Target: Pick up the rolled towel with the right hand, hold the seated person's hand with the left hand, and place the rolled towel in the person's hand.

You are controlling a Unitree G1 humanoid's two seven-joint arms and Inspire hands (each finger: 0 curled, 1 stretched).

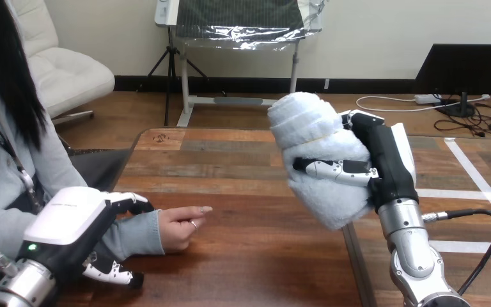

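Note:
My right hand (389, 157) is raised over the table's right part and is shut on the rolled towel (316, 131), a thick white fluffy roll held upright, with the thumb across its front. At the lower left, my left hand (70, 220) is open around the person's wrist at the grey sleeve: fingers (131, 202) curl over the top and the thumb (112, 275) sits below. The person's hand (180, 227) lies on the wooden table (243, 160), loosely curled, one finger pointing right. The towel is well to the right of it and higher.
The person sits at the table's left side, their forearm resting on the near left corner. The wooden tabletop runs on to the right past my right forearm (415, 256).

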